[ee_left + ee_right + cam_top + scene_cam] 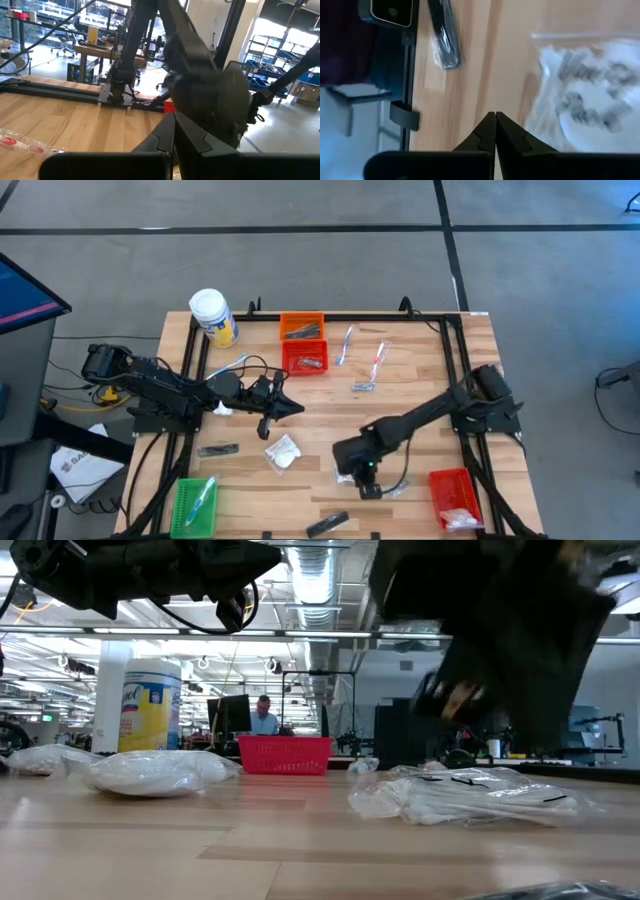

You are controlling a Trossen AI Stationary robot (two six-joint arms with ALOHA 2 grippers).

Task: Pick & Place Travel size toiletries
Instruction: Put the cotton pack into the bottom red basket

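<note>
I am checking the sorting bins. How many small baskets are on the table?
4. An orange basket at the far edge, a red basket touching its near side, a green basket at the near left corner, another red basket near right. None seems hidden.
</note>
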